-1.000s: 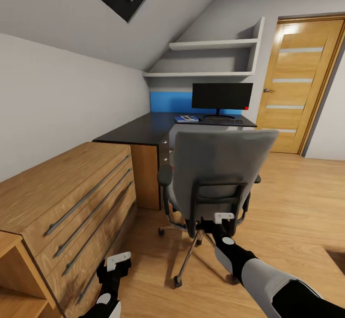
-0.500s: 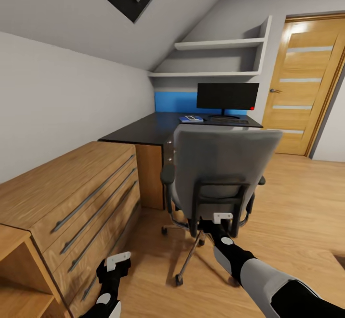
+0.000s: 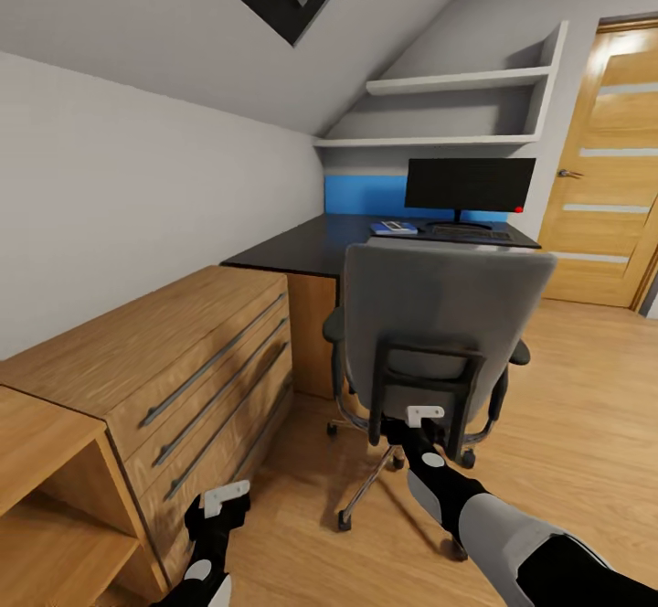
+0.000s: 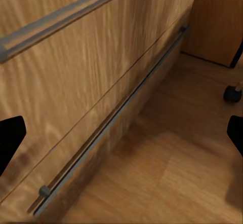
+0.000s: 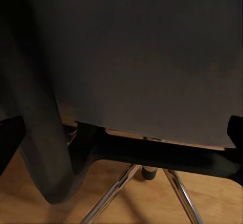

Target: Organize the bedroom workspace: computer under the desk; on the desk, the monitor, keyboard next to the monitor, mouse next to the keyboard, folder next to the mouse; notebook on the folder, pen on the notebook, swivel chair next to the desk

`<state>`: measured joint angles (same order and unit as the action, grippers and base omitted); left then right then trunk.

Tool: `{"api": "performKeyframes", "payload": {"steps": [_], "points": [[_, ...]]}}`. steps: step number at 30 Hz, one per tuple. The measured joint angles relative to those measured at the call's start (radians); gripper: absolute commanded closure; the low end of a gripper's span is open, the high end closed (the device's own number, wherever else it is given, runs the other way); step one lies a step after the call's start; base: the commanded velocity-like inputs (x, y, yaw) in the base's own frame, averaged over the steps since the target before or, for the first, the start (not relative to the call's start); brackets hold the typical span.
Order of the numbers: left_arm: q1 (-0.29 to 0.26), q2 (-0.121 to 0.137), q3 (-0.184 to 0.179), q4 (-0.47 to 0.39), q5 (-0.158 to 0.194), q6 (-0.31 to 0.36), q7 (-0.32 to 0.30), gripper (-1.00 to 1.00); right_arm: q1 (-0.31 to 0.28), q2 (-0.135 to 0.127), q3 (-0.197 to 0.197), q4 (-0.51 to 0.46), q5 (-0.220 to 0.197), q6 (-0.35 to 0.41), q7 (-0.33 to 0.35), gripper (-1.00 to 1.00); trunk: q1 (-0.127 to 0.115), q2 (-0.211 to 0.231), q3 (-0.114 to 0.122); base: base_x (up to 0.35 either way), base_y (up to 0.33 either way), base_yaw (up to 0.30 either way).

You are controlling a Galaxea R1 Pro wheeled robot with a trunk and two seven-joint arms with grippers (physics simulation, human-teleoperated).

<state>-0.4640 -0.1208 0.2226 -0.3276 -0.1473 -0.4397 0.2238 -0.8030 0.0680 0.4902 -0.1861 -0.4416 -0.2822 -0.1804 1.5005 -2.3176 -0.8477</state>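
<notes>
Rolled nearer drawer unit (image 3: 174,360); right hand (image 3: 422,426) spread behind swivel chair (image 3: 439,314) back, left hand (image 3: 219,508) spread low; monitor (image 3: 469,185) on tabletop (image 3: 302,246).

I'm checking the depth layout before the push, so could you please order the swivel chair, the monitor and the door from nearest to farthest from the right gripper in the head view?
1. The swivel chair: directly ahead of the right gripper, at its lower back frame.
2. The monitor: beyond the chair, on the far end of the desk.
3. The door: on the back wall, off to the right.
</notes>
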Motion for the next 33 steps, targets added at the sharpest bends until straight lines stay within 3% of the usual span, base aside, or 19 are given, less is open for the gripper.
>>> {"api": "performKeyframes", "payload": {"steps": [7, 19, 26, 33], "points": [[0.000, -0.001, 0.000, 0.002, -0.001, 0.000, 0.000, -1.00, 0.000, 0.000, 0.000, -0.002, 0.001, 0.000, 0.000, -1.00, 0.000, 0.000, 0.000, -0.030, 0.000, 0.016], [0.000, -0.002, -0.001, 0.002, -0.002, 0.000, 0.000, -1.00, 0.000, 0.000, 0.000, -0.001, 0.001, 0.000, 0.000, -1.00, 0.000, 0.000, 0.000, -0.258, 0.000, 0.001], [0.000, -0.004, -0.001, 0.000, 0.001, 0.001, 0.000, -1.00, 0.001, 0.002, 0.003, -0.004, 0.006, -0.001, 0.006, -1.00, 0.000, 0.000, 0.000, -0.073, 0.000, 0.000], [0.000, -0.053, -0.006, -0.062, 0.001, 0.056, 0.001, -1.00, 0.002, 0.003, 0.003, -0.005, 0.006, -0.005, 0.005, -1.00, 0.000, 0.000, 0.000, -0.007, 0.000, 0.000]]}}
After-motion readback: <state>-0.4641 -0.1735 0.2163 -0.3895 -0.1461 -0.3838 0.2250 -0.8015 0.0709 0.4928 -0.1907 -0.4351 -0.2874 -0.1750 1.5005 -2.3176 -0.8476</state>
